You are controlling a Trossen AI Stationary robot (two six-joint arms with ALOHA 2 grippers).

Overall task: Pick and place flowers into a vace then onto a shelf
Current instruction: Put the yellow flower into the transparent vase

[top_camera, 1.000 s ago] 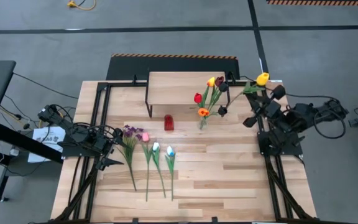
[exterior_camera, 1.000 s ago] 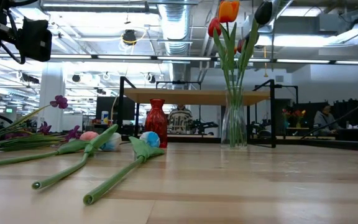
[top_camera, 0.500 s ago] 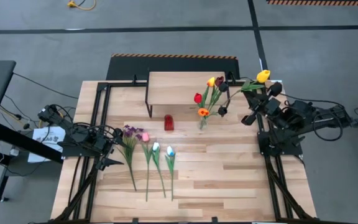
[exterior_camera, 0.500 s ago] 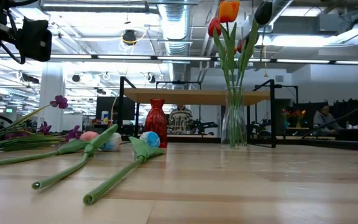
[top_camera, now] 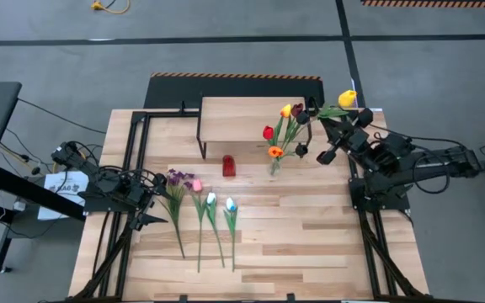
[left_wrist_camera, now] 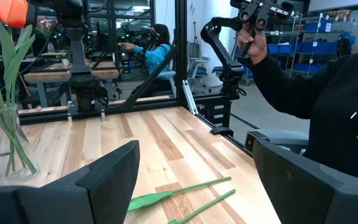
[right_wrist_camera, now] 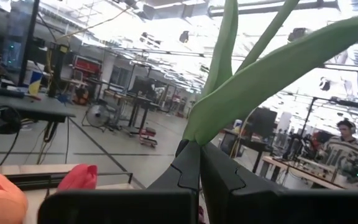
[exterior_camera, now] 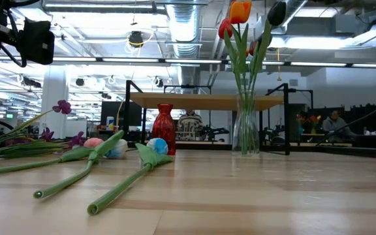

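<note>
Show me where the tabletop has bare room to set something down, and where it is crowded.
Free: the wide stretch of table between the lying flowers and the right arm's base, in front of the glass vase. The shelf top's left part is bare too. Crowded: the left side by the open left gripper, and around the vase, where the right gripper holds a yellow tulip.

Light is even and bright in high view, w/ almost no shadow on the tabletop (top_camera: 310,236); only thin soft shadows beside the flowers (top_camera: 200,210) lying there. In low view the light comes from ceiling lamps (exterior_camera: 136,39) above the shelf (exterior_camera: 207,101); they glare white, and wood nearest the camera is blurred. Right wrist view: strong backlight behind the green leaf (right_wrist_camera: 272,68), sky-like washout, near fingers (right_wrist_camera: 185,168) soft. Left wrist view is clear, fingers (left_wrist_camera: 114,174) out of focus.
</note>
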